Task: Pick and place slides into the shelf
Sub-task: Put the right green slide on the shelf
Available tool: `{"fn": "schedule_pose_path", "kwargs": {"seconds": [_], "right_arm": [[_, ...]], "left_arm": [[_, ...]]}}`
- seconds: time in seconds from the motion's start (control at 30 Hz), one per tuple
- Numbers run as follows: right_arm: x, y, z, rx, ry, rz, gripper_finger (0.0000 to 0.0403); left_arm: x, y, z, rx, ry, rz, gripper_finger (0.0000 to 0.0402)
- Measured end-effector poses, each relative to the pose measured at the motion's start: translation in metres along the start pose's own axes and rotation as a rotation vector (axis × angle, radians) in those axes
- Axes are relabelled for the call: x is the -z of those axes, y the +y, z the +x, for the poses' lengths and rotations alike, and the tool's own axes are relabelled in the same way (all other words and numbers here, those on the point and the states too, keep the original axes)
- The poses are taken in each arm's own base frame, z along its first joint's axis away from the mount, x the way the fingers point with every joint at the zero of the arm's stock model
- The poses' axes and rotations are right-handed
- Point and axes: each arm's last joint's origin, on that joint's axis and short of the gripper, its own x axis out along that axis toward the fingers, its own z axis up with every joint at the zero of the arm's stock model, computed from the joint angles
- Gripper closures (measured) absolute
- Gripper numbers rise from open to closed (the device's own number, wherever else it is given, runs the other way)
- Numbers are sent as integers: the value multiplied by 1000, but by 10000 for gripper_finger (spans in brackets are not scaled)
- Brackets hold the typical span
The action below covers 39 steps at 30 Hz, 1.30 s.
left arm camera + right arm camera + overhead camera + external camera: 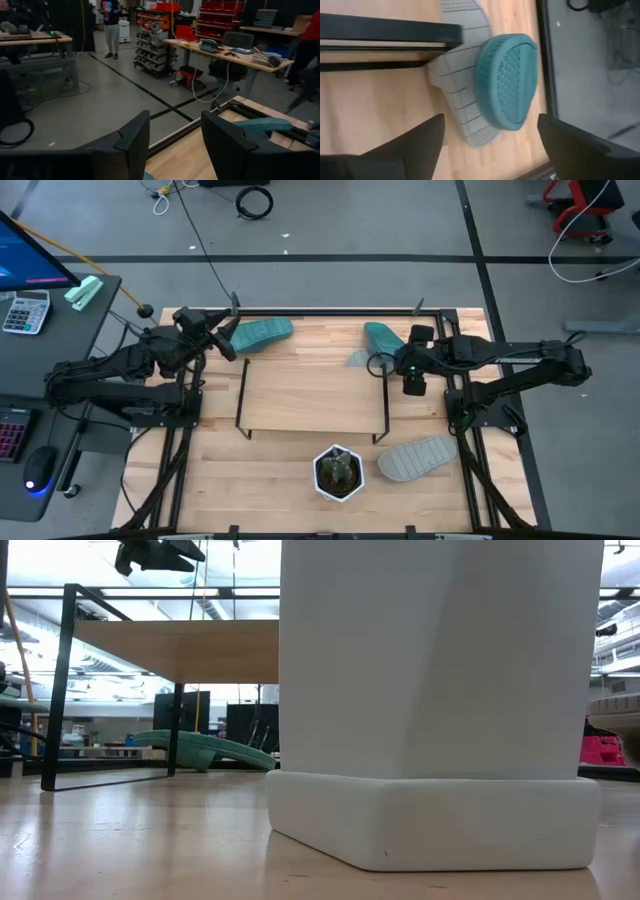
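The left arm reaches in from the left side of the high view, with its elbow low and its wrist raised toward the far edge. The left gripper (225,340) sits at the end of this arm, and it points away from the robot. In the left wrist view its two dark fingers (132,145) stand apart with a clear gap between them, and nothing is between them.

The right arm stretches in from the right side, almost straight. The right gripper (412,360) points down. In the right wrist view its fingers (422,140) are spread wide, and they hold nothing.
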Motion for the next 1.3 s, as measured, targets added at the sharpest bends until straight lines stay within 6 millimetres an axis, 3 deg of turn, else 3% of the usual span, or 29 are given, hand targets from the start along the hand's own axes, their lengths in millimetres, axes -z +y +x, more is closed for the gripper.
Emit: {"fn": "schedule_pose_path", "kwargs": {"seconds": [0.33, 0.6, 0.77, 0.97, 1.17, 1.3], "right_arm": [[0, 10, 34, 79, 14, -8, 75], [0, 1, 47, 136, -3, 72, 106], [1, -9, 52, 147, 2, 124, 181], [5, -22, 56, 157, 31, 176, 362], [-1, -38, 45, 172, 18, 188, 364], [-18, -63, 14, 187, -62, 202, 364]], "left_arm": [[1, -1, 2, 11, 8, -12, 222], [1, -1, 2, 11, 8, -24, 224], [1, -1, 2, 11, 8, -29, 229], [1, -1, 2, 11, 9, -44, 227], [4, 0, 2, 16, 42, -47, 229], [7, 0, 2, 38, 71, -38, 226]]}}
